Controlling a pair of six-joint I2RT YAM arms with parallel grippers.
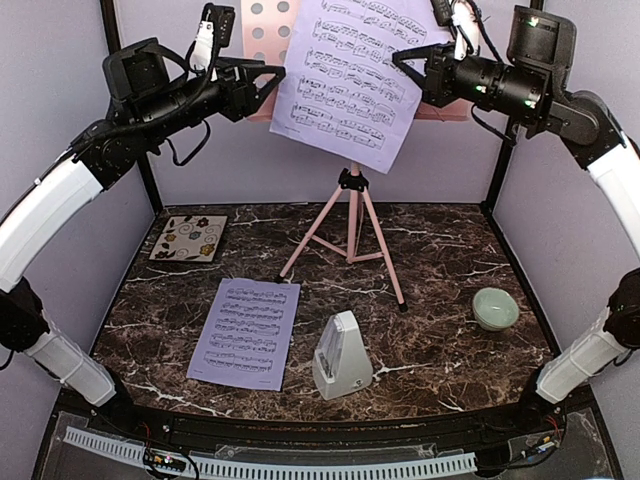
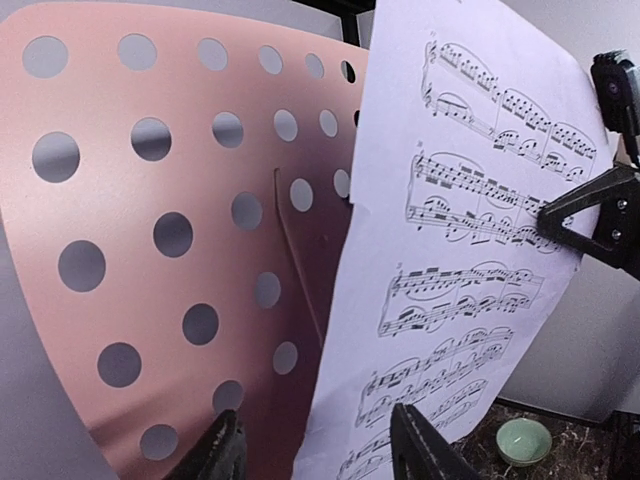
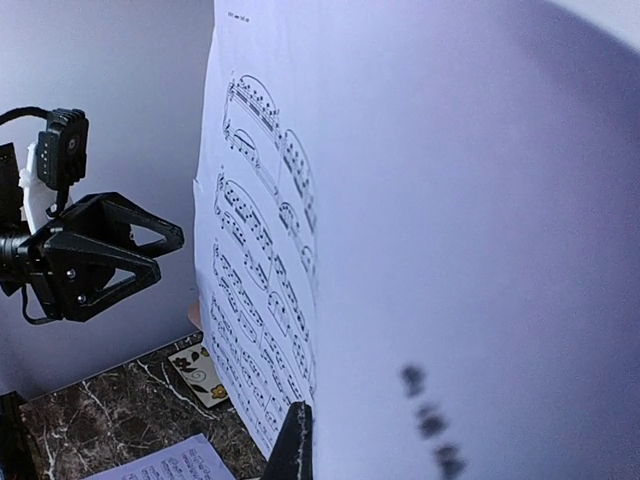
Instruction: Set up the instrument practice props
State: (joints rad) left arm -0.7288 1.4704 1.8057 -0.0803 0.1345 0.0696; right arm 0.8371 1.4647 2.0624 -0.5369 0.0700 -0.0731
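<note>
The pink tripod music stand (image 1: 352,225) stands at the table's back centre, its perforated desk (image 2: 150,250) up high. A lavender sheet-music page (image 1: 350,70) hangs tilted in front of the desk. My right gripper (image 1: 403,60) is shut on the page's right edge, as the left wrist view (image 2: 548,220) also shows. One right finger (image 3: 295,445) shows; the other is hidden behind the page (image 3: 450,250). My left gripper (image 1: 274,82) is open, its jaws either side of the page's lower left edge (image 2: 320,450). A second page (image 1: 245,332) lies flat beside the grey-white metronome (image 1: 341,355).
A pale green bowl (image 1: 495,307) sits at the right of the marble table. A floral coaster (image 1: 189,238) lies at the back left. The stand's legs spread across the table's middle back. Lavender walls enclose the back and sides.
</note>
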